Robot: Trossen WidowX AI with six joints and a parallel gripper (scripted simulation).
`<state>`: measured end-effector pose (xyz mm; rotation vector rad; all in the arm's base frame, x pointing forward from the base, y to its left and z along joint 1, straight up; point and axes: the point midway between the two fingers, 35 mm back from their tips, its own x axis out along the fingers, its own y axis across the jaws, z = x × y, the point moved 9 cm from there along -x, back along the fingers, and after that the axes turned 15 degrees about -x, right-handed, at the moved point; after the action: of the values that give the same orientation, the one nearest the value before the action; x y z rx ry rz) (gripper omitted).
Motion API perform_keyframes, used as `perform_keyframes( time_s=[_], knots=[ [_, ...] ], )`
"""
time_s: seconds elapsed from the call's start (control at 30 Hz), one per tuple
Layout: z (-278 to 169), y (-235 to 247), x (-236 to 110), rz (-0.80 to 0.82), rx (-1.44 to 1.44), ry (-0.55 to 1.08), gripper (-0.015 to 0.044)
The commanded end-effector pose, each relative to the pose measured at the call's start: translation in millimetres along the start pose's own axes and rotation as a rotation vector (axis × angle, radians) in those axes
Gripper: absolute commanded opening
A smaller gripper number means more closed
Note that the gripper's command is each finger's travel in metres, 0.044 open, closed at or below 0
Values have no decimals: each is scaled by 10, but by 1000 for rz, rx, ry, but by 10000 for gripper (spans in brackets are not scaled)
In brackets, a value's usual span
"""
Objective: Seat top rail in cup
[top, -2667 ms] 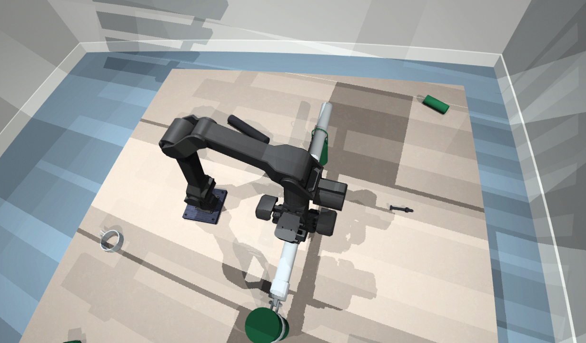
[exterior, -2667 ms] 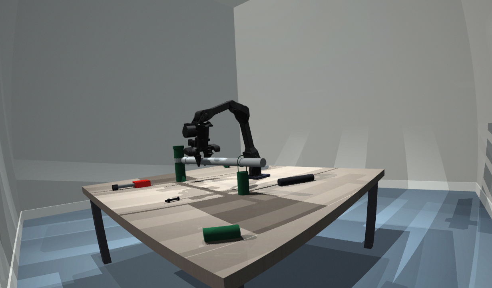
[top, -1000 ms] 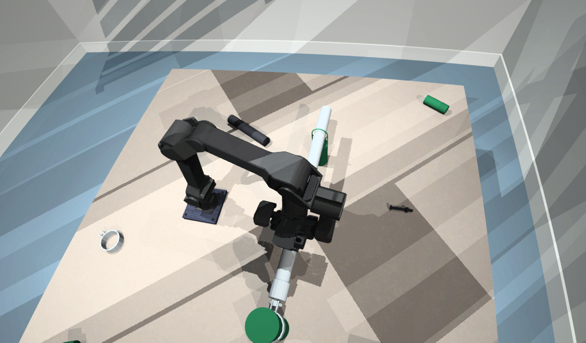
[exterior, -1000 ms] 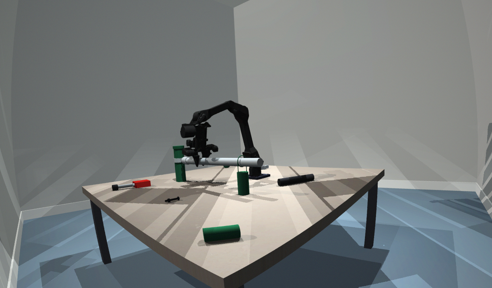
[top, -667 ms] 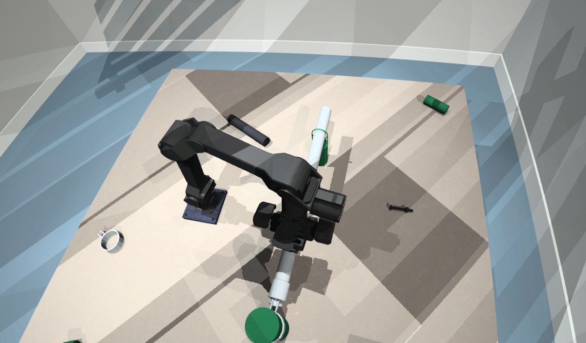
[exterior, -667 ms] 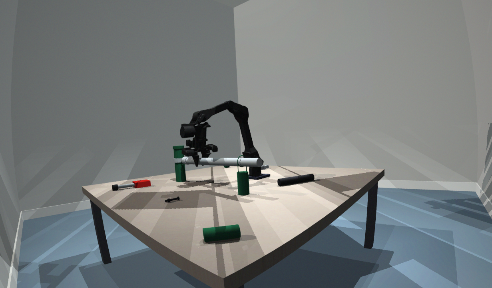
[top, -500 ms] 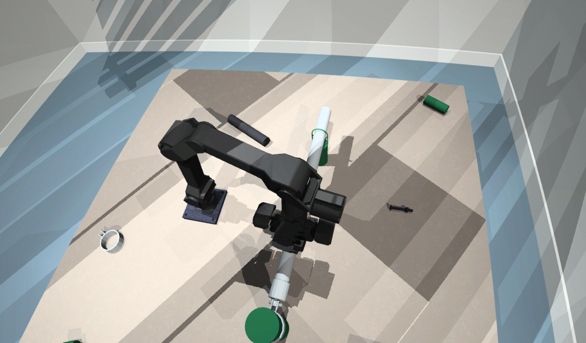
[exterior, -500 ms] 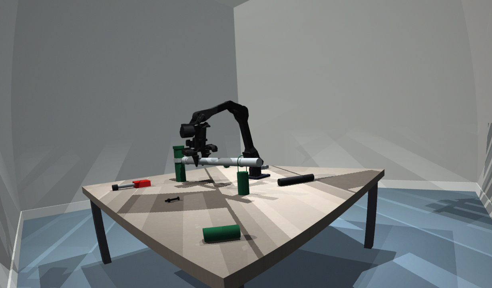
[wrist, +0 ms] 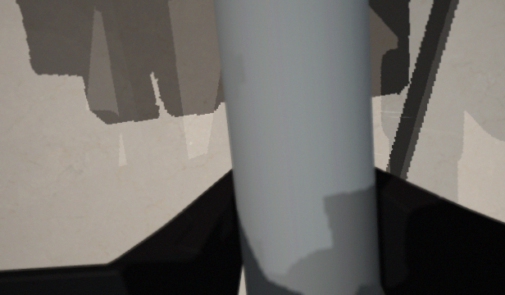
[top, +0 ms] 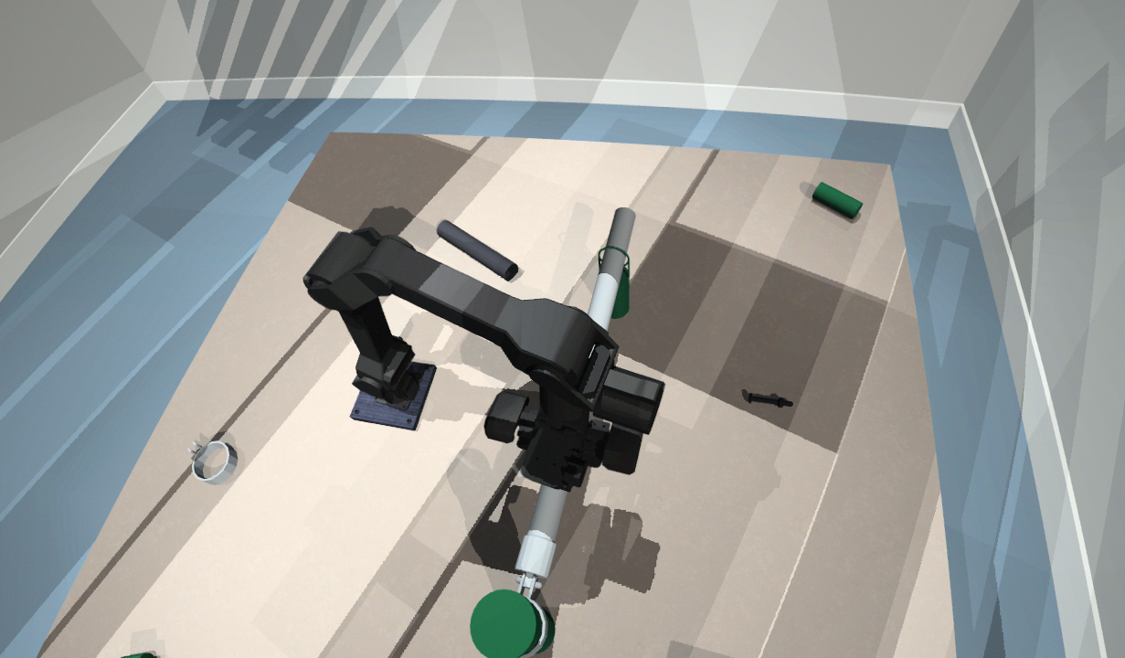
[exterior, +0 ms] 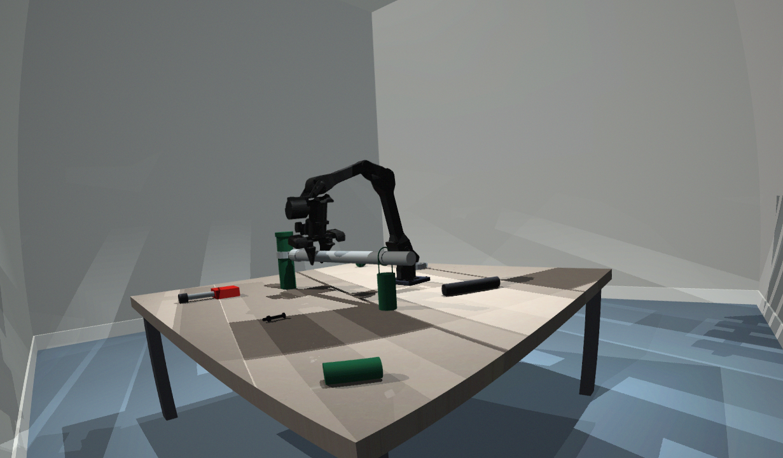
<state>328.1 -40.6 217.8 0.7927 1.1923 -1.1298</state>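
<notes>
Fingers of the black parallel-jaw gripper [exterior: 312, 257] are clamped partway closed around the long pale grey fence rail [exterior: 348, 256], gripping it from above near the end that points toward the tall green post [exterior: 285, 261]. In the wrist view the rail [wrist: 297, 135] fills the middle of the frame, with dark finger surfaces [wrist: 187, 242] pressed against both of its sides. The rail hangs level above the wooden counter [exterior: 496, 319], passing through the thin green loop cap [top: 613, 255] on the short green post [exterior: 386, 291] toward the counter's middle. From the top view, its near end sits in the whitish rail-end cup [top: 536, 552], which meets the big post's round green cap [top: 505, 624] at the counter's near edge.
</notes>
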Motion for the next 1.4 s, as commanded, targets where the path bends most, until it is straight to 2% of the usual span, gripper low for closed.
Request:
perform_keyframes(
  time_s=[0.0, 0.6, 0.93, 1.17, 1.37],
  knots=[
    [47, 1, -29, 5, 3, -16, 0],
    [31, -6, 2, 0, 0, 0, 0],
    [27, -5, -5, 0, 0, 0, 263],
    [-96, 28, -230, 0, 0, 2, 440],
    [-238, 38, -478, 0, -1, 3, 440]
  ],
)
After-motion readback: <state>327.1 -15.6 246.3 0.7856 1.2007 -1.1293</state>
